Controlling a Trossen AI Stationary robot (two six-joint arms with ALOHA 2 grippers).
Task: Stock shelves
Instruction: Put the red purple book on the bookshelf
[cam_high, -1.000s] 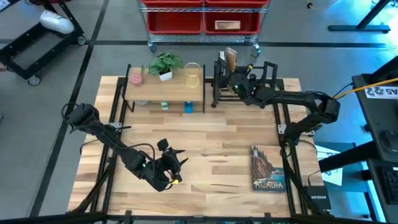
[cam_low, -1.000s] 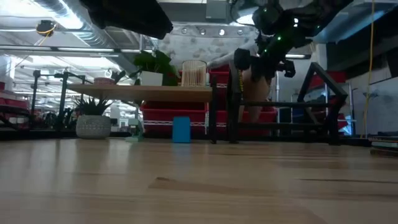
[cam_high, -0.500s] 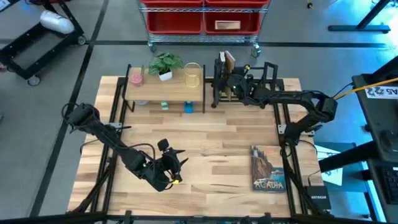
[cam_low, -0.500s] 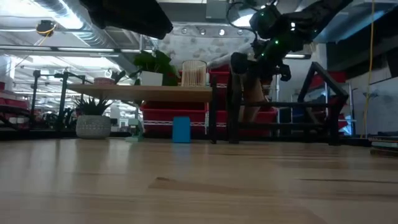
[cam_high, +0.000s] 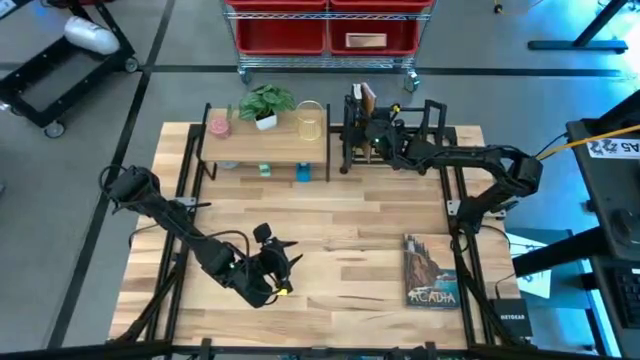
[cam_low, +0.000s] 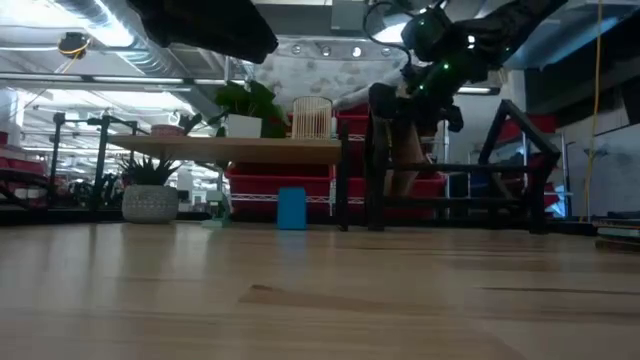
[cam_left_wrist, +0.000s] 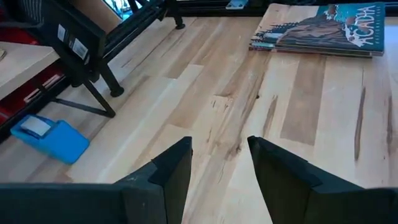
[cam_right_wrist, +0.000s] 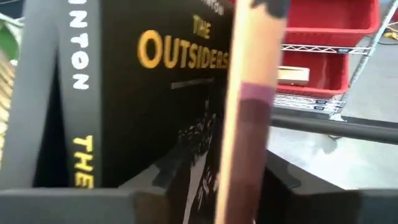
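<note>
High view: right gripper (cam_high: 372, 132), fingers open around a tan book (cam_high: 368, 98), has set it in the black open-frame metal rack (cam_high: 392, 135) at the bench's far edge; the book is already released, while the left gripper (cam_high: 284, 262) waits, fingers apart.

Black, tan and light wood

The book (cam_right_wrist: 161, 93) is black with yellow lettering; the one beside it (cam_right_wrist: 249, 112) shows tan; the shelf top (cam_high: 265, 145) is light wood.

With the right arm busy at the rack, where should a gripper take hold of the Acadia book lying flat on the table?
The Acadia book lies flat, cover up, on the table, so I'd come from above at a long edge, probably the one facing the table's middle. The idle left gripper, open, is nearest. Lying flush, it may need sliding to the table edge first.
</note>
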